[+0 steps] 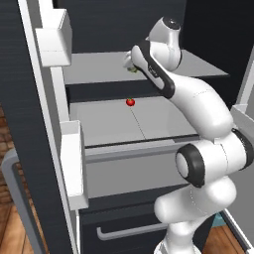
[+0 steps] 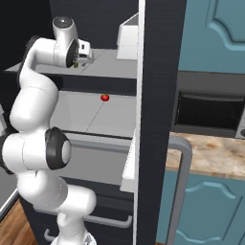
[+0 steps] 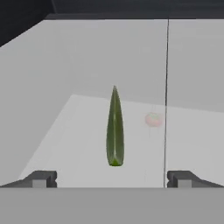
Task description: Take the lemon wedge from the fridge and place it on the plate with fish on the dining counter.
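Light grey inner shelves of the tall charcoal-black fridge [image 1: 30, 124] face us, doors swung wide. From the hand camera we see the slim dark green lemon wedge [image 3: 115, 131] lying on the upper shelf, centred ahead of our two-finger gripper [image 3: 112, 179], whose jaws stand wide apart and hold nothing. Both base views add a small round red fruit [image 1: 130, 102] on the shelf below.

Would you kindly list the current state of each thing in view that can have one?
fridge: doors open, shelves exposed.
lemon wedge: on the upper shelf, ungrasped, lying ahead of the spread fingers.
gripper: open, at the wedge, holding nothing.
red fruit: resting on the lower shelf.
lower drawer: closed.
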